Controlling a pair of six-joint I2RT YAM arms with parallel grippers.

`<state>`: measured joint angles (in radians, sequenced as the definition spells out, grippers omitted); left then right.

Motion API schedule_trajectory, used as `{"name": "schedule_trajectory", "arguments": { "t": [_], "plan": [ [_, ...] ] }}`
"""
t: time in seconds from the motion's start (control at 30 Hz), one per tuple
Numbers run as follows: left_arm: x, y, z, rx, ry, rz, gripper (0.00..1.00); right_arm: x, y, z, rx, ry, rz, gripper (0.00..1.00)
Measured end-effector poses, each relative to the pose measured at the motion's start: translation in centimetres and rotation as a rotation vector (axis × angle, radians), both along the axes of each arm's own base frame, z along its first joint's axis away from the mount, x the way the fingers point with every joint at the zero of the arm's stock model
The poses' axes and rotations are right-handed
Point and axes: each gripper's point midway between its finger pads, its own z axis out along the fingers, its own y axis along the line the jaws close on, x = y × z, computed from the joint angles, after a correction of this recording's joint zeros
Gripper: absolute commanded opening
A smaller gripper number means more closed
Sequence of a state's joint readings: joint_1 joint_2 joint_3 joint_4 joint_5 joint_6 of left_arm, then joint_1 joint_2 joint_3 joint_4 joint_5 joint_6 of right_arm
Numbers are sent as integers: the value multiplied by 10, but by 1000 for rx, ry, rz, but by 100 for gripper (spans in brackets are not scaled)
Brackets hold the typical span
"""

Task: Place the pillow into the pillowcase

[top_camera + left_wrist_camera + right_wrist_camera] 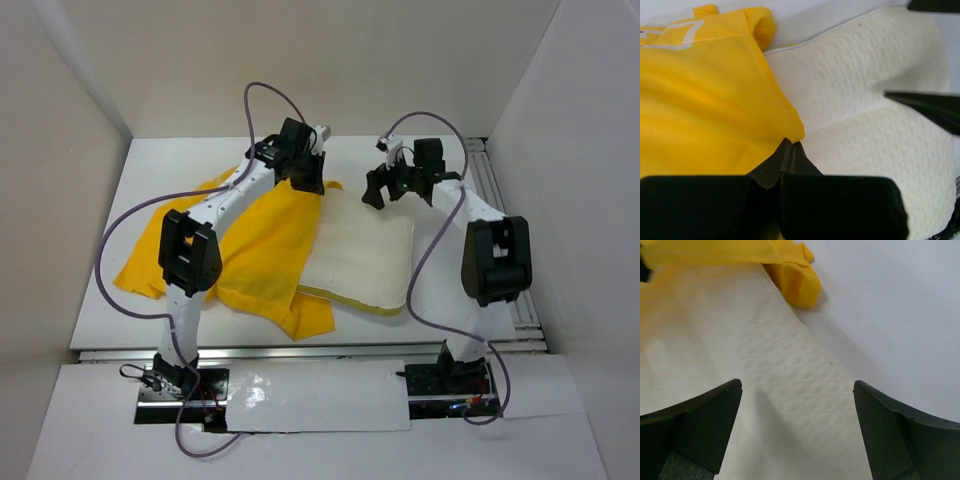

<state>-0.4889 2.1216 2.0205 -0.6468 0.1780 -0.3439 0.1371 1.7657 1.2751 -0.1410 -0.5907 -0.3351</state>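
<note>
- Gripping pillowcase (255, 250) hem with left tool (790, 146), clamped tight, at 11 o'clock.
- Spotting pillow (365, 255) near centre, covered along its 9 o'clock side.
- Hovering right tool (797, 386) wide over its 12 o'clock edge.
- Best to lift hem, keep mouth open.
- White worktop (110, 320), plain walls around.

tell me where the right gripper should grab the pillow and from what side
Probably the far edge of the pillow, right of the pillowcase, coming from above: it is bare there, thin enough to pinch, and sits just below the open right gripper.
</note>
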Motion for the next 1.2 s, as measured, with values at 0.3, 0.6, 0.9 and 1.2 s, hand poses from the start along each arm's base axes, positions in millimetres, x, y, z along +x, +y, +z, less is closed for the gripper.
{"name": "schedule_trajectory", "arguments": {
  "t": [0.3,0.6,0.9,1.2],
  "plan": [
    [3,-6,7,-9,-28,-12,0,17,18,-72,-92,105,292,87],
    [12,-10,12,-20,-50,-12,0,-7,51,-61,-13,88,377,0],
    [-13,-8,46,-74,-58,-57,0,-70,75,74,193,-252,219,0],
    [-79,-12,157,-200,-234,-190,0,-77,95,95,324,-399,26,0]
  ]
}}
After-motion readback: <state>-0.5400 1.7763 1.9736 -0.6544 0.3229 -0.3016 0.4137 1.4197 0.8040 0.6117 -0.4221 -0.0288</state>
